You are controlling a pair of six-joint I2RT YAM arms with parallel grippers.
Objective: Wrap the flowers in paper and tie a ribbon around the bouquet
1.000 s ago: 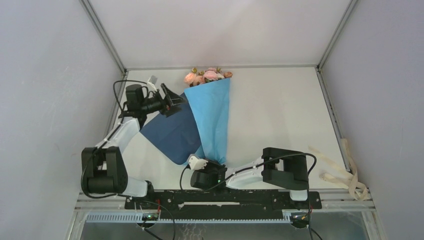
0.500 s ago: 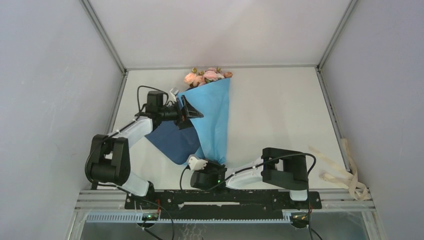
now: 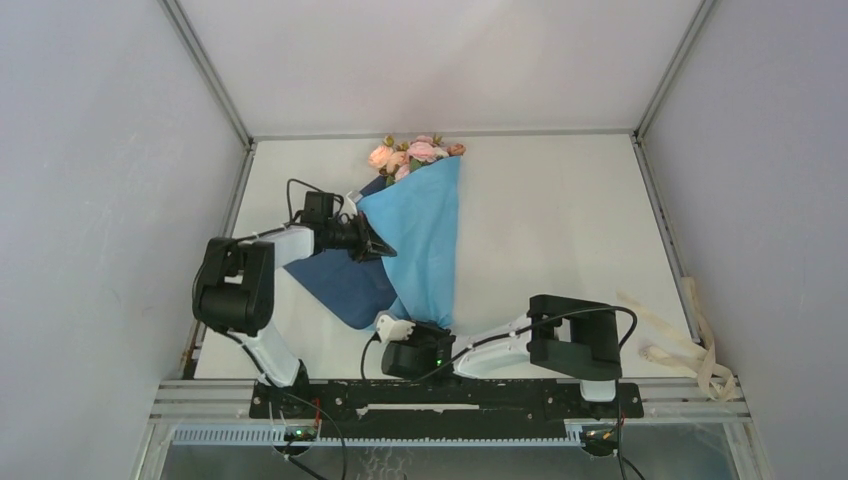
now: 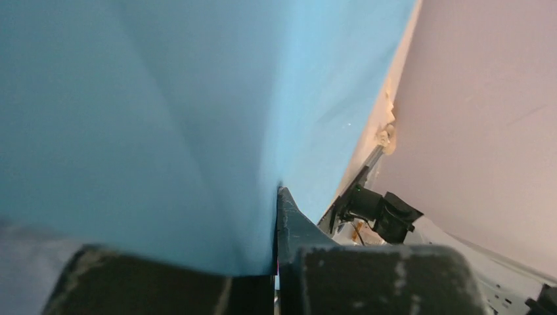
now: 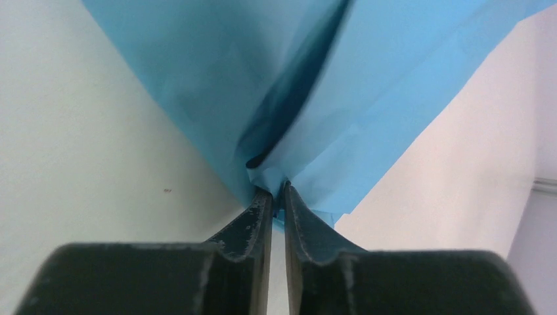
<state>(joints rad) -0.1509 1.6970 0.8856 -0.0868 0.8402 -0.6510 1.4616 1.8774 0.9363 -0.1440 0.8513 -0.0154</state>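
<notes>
The bouquet lies on the white table with the flowers (image 3: 415, 152), pink roses, poking out of its far end. The paper (image 3: 428, 225) forms a light blue cone, and its navy side (image 3: 340, 282) spreads out to the left. My left gripper (image 3: 378, 247) is shut on the cone's left edge. In the left wrist view the paper (image 4: 164, 118) fills most of the frame and runs down between the fingers of that gripper (image 4: 276, 220). My right gripper (image 5: 277, 191) holds the cone's pointed near tip (image 3: 437, 328), its fingers a narrow slit apart with the paper (image 5: 315, 98) pinched between the tips. The ribbon (image 3: 690, 345) lies loose at the table's right edge.
Grey walls and metal corner posts (image 3: 205, 70) close in the table on three sides. The right arm's black base joint (image 3: 575, 340) sits near the front edge. The left arm's elbow (image 3: 232, 285) stands beside the navy flap.
My left gripper came down to the cone's left edge and closed on the paper. The right arm stayed put at the tip.
</notes>
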